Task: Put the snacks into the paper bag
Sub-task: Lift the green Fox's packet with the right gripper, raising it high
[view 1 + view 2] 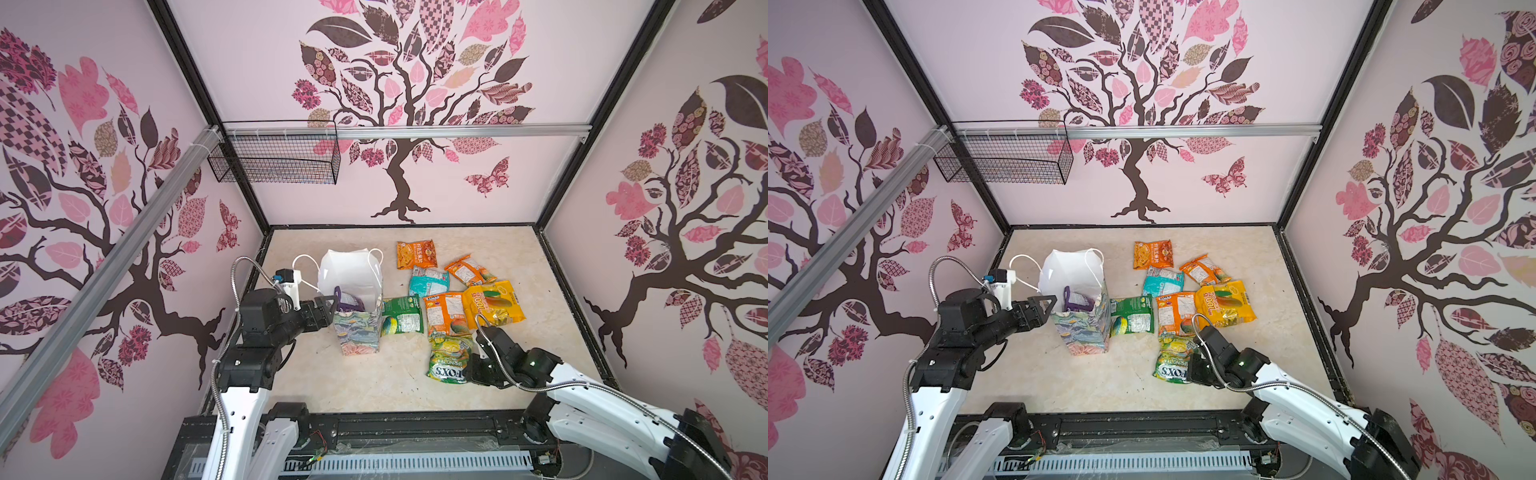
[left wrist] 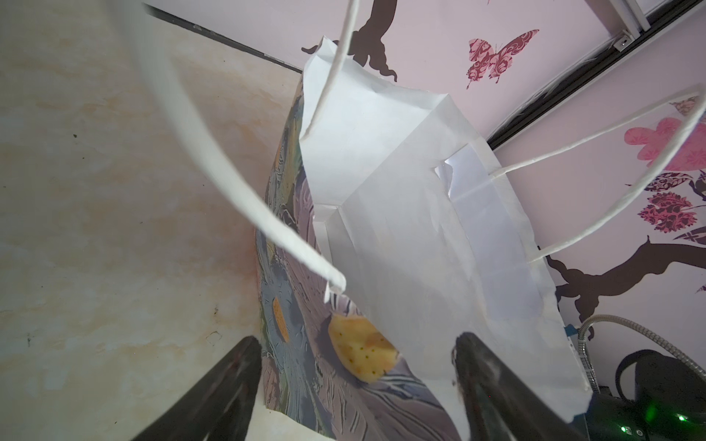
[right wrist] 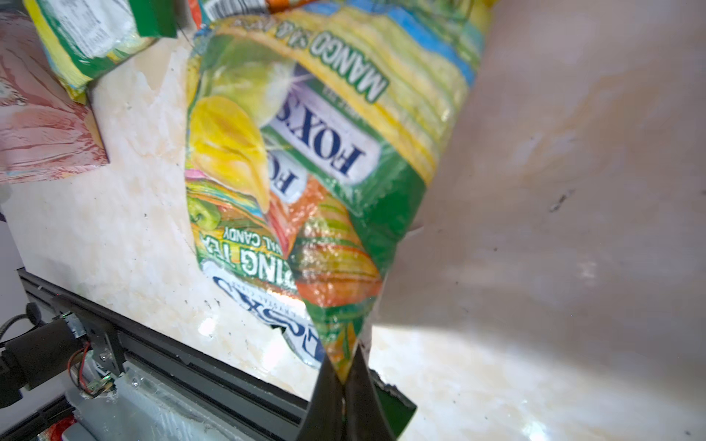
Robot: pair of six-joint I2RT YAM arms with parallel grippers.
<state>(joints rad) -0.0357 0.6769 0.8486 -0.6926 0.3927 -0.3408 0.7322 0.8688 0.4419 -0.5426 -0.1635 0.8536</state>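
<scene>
Purple packet point(image 1: 348, 301) inside paper bag point(image 1: 359, 332); right gripper point(image 3: 344, 366) clamps FOX'S mango packet point(image 3: 305, 133); left gripper point(image 2: 358, 340) agape; rest on table point(image 1: 374, 386).

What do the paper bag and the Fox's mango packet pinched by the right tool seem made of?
Paper bag: matte paper, printed outside, white inside; creased, ragged rim. Fox's mango packet: probably thin glossy plastic film; wrinkles and glare.
</scene>
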